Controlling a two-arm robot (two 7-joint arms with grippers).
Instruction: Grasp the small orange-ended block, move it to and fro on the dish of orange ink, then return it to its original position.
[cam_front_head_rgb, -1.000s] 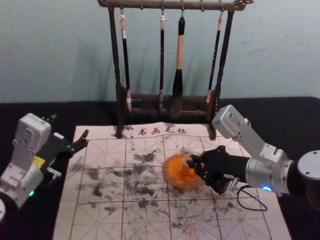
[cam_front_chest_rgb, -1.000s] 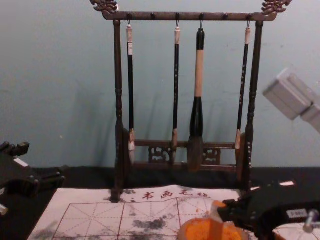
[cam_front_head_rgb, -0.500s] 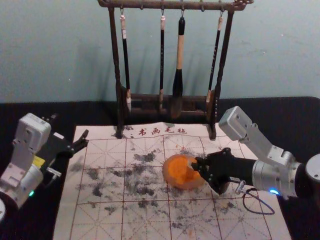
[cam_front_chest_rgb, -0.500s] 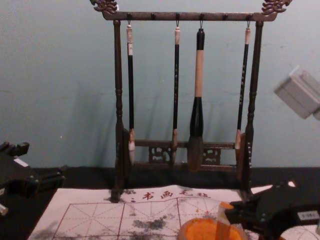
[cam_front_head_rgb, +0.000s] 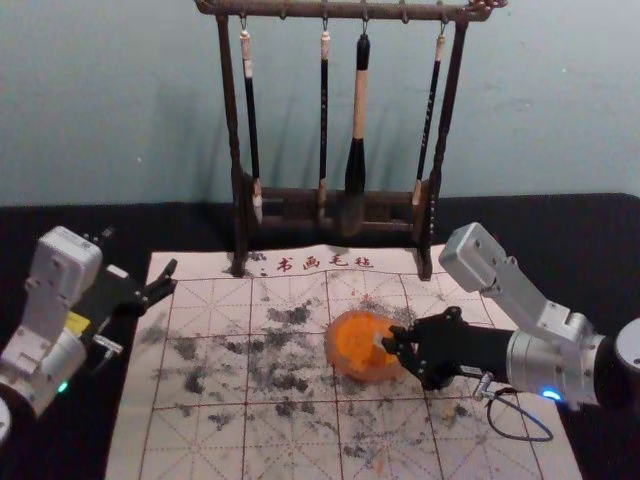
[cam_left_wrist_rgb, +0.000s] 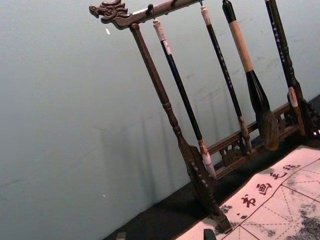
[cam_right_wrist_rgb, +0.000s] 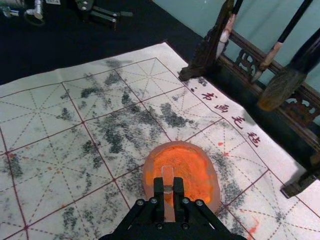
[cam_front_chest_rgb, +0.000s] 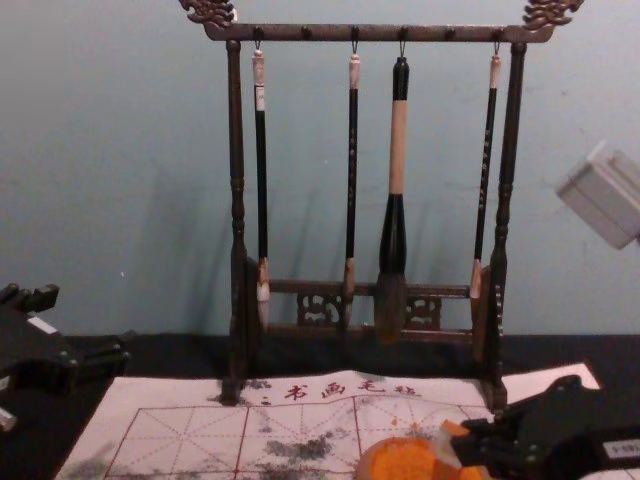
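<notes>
1. The right claw (cam_front_head_rgb: 392, 342) is reaching in over the mat (cam_front_head_rgb: 200, 440) from the robot's right; its jaws are closed on the small block (cam_right_wrist_rgb: 167, 176), one at each side of it.
2. The block is above the dish (cam_front_head_rgb: 336, 364), within its rim; the part that sticks out of the claw looks clear in the right wrist view, and the chest view shows orange colour on it; whether its lower end touches the ink (cam_right_wrist_rgb: 185, 162), I cannot tell.
3. The dish is round, with a pale rim, and it sits on the mat; the ink in it is bright orange.
4. The left claw (cam_front_head_rgb: 140, 250) is parked at the robot's left, by the far left corner of the mat; its jaws are wide apart, with nothing between them.
5. The mat lies on the black bench (cam_front_head_rgb: 560, 230); it has a red grid, many dark stains and a few orange spots; written characters (cam_front_head_rgb: 325, 262) are along its far edge.
6. The dark wooden rack (cam_front_head_rgb: 237, 150) stands upright at the far edge of the mat; four brushes (cam_front_head_rgb: 356, 165) hang from its top bar, and the thickest is third from the left.
</notes>
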